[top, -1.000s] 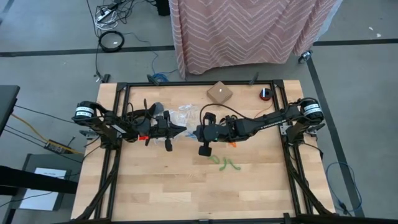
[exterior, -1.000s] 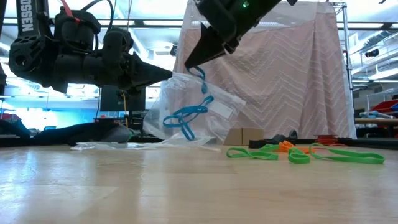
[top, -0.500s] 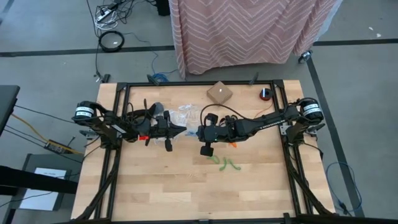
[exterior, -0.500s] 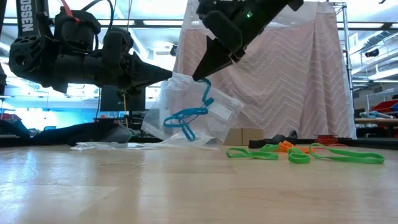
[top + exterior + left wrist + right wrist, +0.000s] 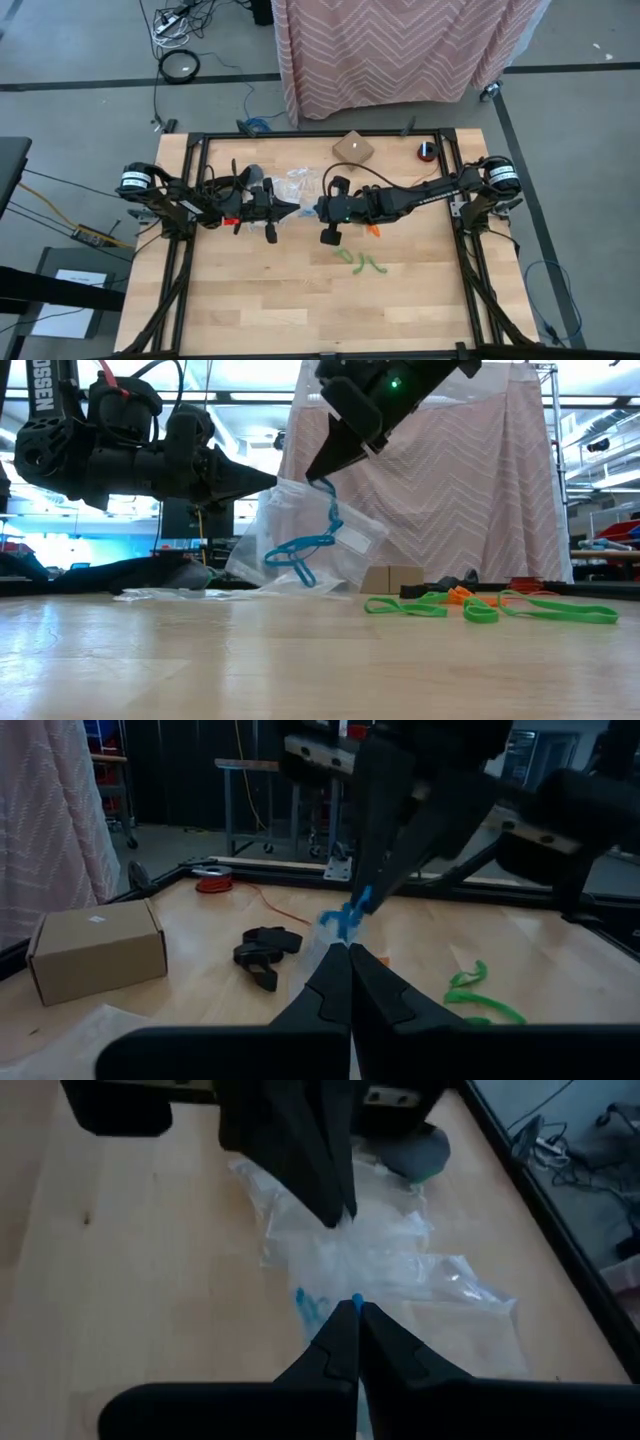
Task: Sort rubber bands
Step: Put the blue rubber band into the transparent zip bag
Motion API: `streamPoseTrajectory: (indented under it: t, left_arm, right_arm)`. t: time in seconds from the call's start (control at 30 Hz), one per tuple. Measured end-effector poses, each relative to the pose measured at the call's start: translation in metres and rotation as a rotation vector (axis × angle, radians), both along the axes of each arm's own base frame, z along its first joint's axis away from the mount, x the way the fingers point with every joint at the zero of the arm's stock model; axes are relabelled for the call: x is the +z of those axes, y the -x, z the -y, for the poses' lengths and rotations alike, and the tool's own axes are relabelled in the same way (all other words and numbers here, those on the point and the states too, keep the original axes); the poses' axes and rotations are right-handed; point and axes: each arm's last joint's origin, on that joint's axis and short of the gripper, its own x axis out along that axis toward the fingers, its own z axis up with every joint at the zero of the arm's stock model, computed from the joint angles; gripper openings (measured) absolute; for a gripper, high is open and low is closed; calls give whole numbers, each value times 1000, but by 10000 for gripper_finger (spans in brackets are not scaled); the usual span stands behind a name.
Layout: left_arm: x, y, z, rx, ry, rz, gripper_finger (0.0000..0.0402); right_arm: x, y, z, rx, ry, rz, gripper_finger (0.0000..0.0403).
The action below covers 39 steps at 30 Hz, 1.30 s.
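Blue band (image 5: pixel 303 548) hangs inside a clear bag (image 5: pixel 300 530) held up off the desk (image 5: pixel 300 660), its upper end pinched at the tip of the right pincer (image 5: pixel 318 472), which is clenched on it above the bag's mouth. How many blue loops are in the bag is hard to make out; they tangle behind the film. Left pincer (image 5: pixel 270 480) is clenched on the bag's top edge, holding it up near mid-desk.

Green bands (image 5: pixel 480 607) lie loose on the desk to the right in the low view, an orange one (image 5: pixel 458 594) among them, partly hidden behind the green. From above only a green squiggle (image 5: pixel 362 262) shows clearly, just in front of the right arm; orange (image 5: pixel 373 230) peeks from under that arm.

More clear bags (image 5: pixel 400 1260) lie flat on the desk beyond, their edges hard to separate. Cardboard box (image 5: pixel 353 150) and red tape roll (image 5: pixel 427 151) sit near the far edge. A black clamp-like object (image 5: pixel 266 946) lies near the box.
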Motion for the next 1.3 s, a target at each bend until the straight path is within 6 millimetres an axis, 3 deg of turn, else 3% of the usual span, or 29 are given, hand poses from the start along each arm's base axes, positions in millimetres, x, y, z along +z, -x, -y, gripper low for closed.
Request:
streamPoseTrajectory:
  t: [1.0,1.13,1.3]
  left_arm:
    - [7,0,0,1,25,78,1]
    - [8,0,0,0,40,83,1]
    - [8,0,0,0,40,83,1]
  right_arm:
    - [-19,3,17,8,-168,-53,1]
    - [-19,2,16,51,-170,-54,23]
    - [-17,2,16,39,-165,-38,83]
